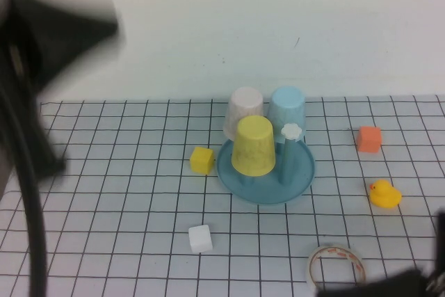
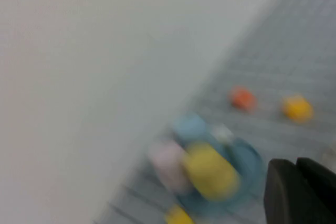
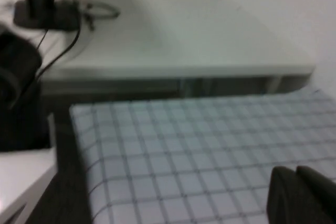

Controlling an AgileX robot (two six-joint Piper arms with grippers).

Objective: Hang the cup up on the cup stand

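Even, soft light with faint shadows; left wrist view heavily motion-blurred throughout.

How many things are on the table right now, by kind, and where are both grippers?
Cups on the cup stand: 3, yellow cup, pink cup, blue cup
Cubes: 3
Rubber duck: 1
Tape roll: 1
Total: 9
Left gripper: raised at left, shut, empty
Right gripper: near right edge, shut
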